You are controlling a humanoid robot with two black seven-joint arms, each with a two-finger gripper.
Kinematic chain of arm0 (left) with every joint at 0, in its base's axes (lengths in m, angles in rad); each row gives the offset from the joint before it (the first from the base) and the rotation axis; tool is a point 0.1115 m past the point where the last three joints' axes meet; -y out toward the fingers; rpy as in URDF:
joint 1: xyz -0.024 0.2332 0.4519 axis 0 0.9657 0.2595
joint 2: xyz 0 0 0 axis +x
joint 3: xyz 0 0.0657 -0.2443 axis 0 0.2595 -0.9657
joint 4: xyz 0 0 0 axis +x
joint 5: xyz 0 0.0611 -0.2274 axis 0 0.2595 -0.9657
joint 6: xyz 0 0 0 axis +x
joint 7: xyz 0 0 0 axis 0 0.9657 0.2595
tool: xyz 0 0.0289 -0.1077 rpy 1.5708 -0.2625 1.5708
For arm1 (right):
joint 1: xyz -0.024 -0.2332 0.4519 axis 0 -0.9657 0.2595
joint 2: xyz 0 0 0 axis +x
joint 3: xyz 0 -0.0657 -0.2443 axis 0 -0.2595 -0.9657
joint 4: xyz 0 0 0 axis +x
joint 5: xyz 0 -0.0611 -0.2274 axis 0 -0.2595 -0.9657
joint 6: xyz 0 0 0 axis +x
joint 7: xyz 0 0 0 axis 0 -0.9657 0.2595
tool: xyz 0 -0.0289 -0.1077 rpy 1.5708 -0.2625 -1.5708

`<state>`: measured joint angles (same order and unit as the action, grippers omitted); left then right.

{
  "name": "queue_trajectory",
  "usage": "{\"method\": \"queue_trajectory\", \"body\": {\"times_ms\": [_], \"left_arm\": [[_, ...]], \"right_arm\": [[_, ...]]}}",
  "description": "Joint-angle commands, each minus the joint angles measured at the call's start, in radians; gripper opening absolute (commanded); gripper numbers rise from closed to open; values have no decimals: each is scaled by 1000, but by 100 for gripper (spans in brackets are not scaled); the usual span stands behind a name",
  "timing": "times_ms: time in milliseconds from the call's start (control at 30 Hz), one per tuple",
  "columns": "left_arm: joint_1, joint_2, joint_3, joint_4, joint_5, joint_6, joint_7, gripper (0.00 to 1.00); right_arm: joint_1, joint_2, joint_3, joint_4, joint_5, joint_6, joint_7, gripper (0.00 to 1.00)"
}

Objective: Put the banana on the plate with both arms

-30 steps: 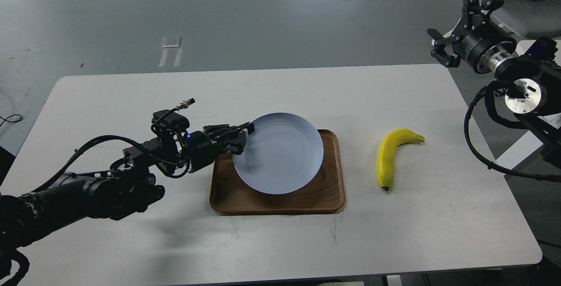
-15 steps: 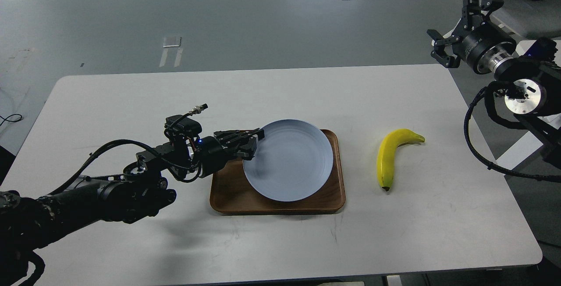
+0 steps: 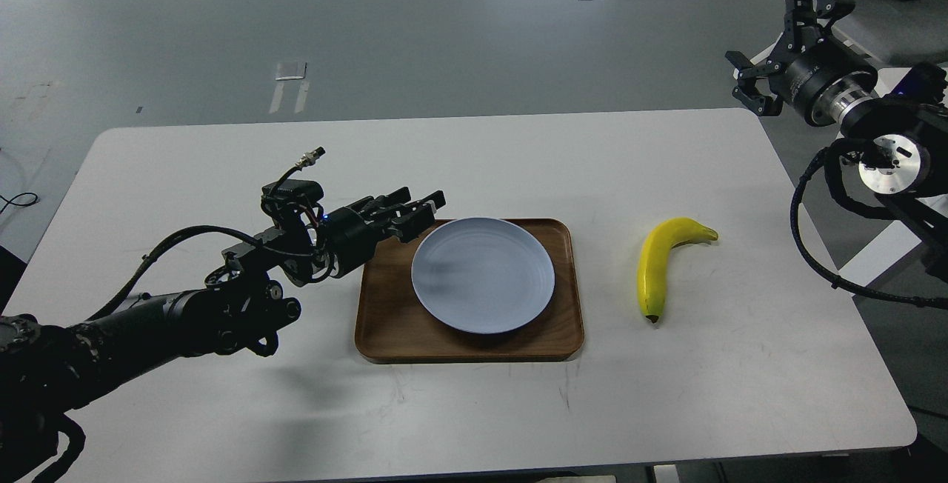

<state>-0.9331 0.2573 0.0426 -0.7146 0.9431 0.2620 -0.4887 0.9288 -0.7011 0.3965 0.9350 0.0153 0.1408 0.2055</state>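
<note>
The pale blue-grey plate (image 3: 483, 275) lies flat on the brown wooden tray (image 3: 385, 327) in the middle of the table. The yellow banana (image 3: 655, 264) lies on the table to the right of the tray, dark tip toward me. My left gripper (image 3: 418, 210) is open and empty, raised just above and left of the plate's far-left rim, apart from it. My right gripper (image 3: 778, 35) is open and empty, high beyond the table's far right corner, far from the banana.
The white table (image 3: 222, 409) ends close to the right of the banana. Grey floor lies beyond the far edge. My right arm's cables (image 3: 822, 261) hang past the table's right edge.
My left gripper let go of the plate, which dropped flat onto the tray. The gripper opened and rose slightly. The right arm barely moved.
</note>
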Motion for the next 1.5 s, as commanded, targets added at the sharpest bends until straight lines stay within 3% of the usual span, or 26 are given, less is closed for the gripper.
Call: {"method": "queue_trajectory", "body": {"times_ms": [0,33,133,200,233,267,367,500,567,633,967,1033,1267,1433,1467], "left_arm": [[-95,16,-15,0,-303,-16,0,98],[-111,17,-21,1,-361,-32,0,98],[-174,23,-76,3,-614,-186,13,98],[-178,30,-165,6,-720,-262,146,98],[-178,30,-165,6,-721,-262,147,98],[-170,31,-220,6,-737,-265,210,98],[-138,33,-320,6,-748,-274,315,98],[-121,40,-334,6,-751,-274,318,98],[-113,43,-336,4,-751,-273,317,98],[-109,49,-336,3,-751,-273,317,98],[-93,66,-337,0,-751,-273,314,98],[-92,66,-337,0,-751,-273,314,98],[-82,66,-336,1,-741,-273,298,98],[-73,68,-336,1,-736,-273,285,98],[-72,68,-336,1,-734,-273,282,98]], "right_arm": [[12,-69,-100,79,-182,0,0,100],[16,-83,-120,96,-254,0,0,100],[19,-135,-179,151,-631,-9,-9,97],[10,-155,-228,159,-866,-13,-35,96],[10,-155,-228,159,-867,-13,-35,96],[10,-159,-260,163,-918,-15,-73,95],[16,-185,-367,191,-936,2,-184,93],[30,-181,-436,208,-954,6,-213,92],[33,-141,-443,215,-950,6,-265,90],[36,-103,-444,212,-940,2,-282,90],[45,-17,-461,197,-936,-12,-282,90],[47,20,-504,176,-936,-21,-282,85],[54,86,-521,125,-936,-43,-285,82],[74,114,-535,102,-934,-43,-287,69],[87,117,-559,102,-936,-43,-287,57]]}}
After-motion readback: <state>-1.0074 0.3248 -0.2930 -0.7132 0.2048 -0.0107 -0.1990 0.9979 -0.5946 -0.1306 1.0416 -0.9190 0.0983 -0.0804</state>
